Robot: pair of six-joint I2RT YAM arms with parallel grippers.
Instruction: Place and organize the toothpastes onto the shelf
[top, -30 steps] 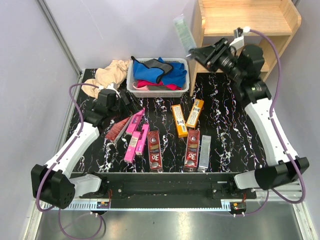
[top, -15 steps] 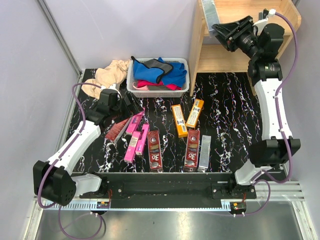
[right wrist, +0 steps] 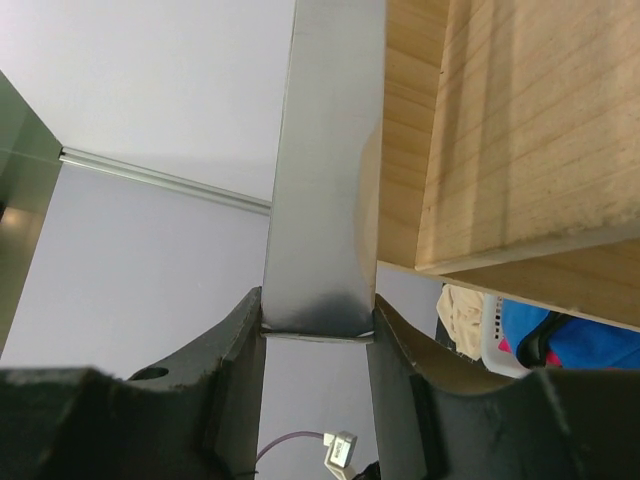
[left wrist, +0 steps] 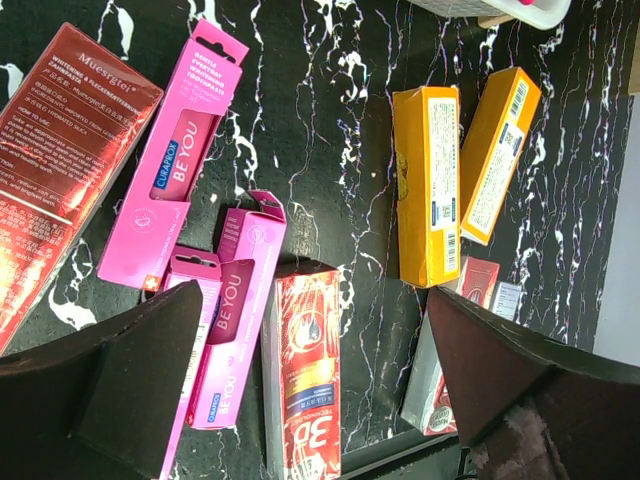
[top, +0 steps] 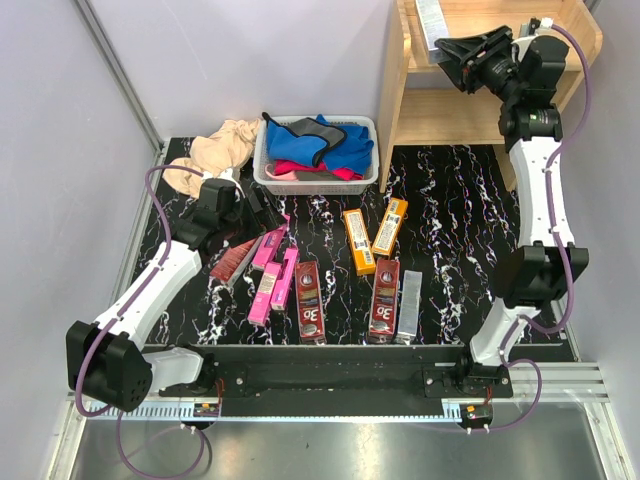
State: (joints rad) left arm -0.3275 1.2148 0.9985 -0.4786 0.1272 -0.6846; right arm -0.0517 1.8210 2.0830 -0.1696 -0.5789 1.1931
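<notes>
Black, white-veined table top point(top: 450, 200). Along far edge: beige cloth point(top: 220, 145), white basket point(top: 315, 186), wooden shelf point(top: 395, 100). Lying flat mid-table: dark red box point(top: 232, 260), three pink boxes point(top: 270, 243), two red "3D" boxes point(top: 308, 300), two orange boxes point(top: 358, 240), silver-grey box point(top: 410, 305) just beside right "3D" box.

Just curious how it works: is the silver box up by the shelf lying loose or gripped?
Gripped: the right claw pinches one end of the silver box, beside the shelf.

Silver-grey box point(right wrist: 325, 150) held aloft at top-left of light-wood shelf point(top: 450, 110). Flat on worktop point(top: 450, 220): three dark red boxes point(top: 309, 300), three pink boxes point(top: 270, 243), two orange-yellow boxes point(top: 358, 240), second silver-grey box point(top: 410, 305) beside right red.
</notes>
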